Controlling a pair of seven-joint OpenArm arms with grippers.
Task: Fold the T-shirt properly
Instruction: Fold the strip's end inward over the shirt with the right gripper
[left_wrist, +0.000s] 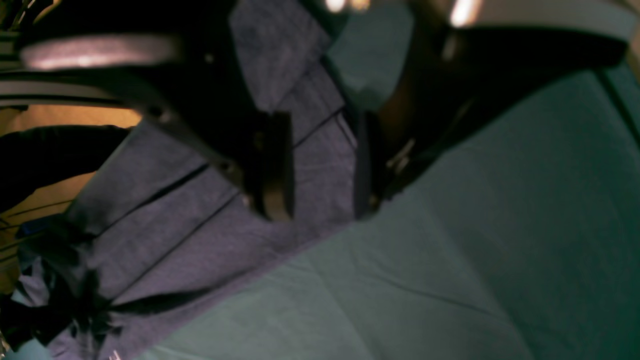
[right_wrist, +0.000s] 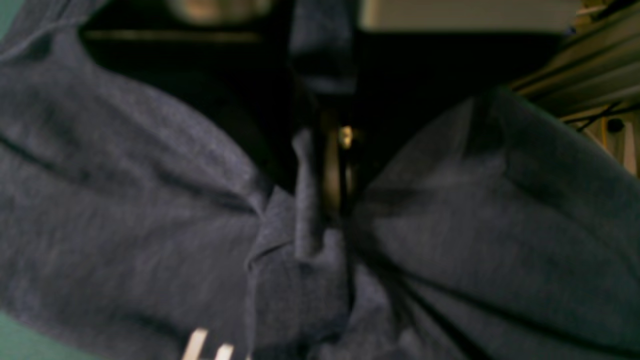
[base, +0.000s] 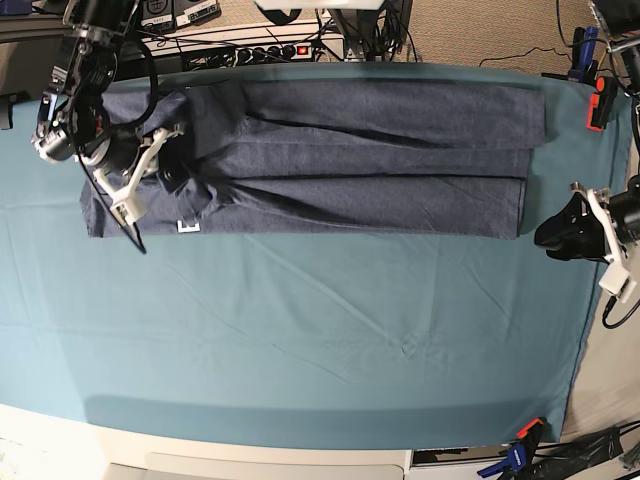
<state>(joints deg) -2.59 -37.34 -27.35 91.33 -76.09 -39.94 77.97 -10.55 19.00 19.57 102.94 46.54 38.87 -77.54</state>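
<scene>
The T-shirt (base: 350, 160) lies as a long slate-blue band across the far part of the table, folded lengthwise, with a bit of white lettering (base: 188, 227) at its near left edge. My right gripper (base: 173, 177) is at the shirt's left end, shut on a bunched fold of the fabric (right_wrist: 320, 220); creases run out from the pinch. My left gripper (base: 548, 235) hovers just off the shirt's right end, open with nothing between its fingers (left_wrist: 272, 170). In the left wrist view the shirt (left_wrist: 175, 215) lies beyond and left of the jaws.
The teal table cloth (base: 320, 340) covers the whole table. Clamps hold it at the right back corner (base: 600, 100) and the front right edge (base: 525, 435). A power strip and cables (base: 250, 50) lie behind the table's far edge.
</scene>
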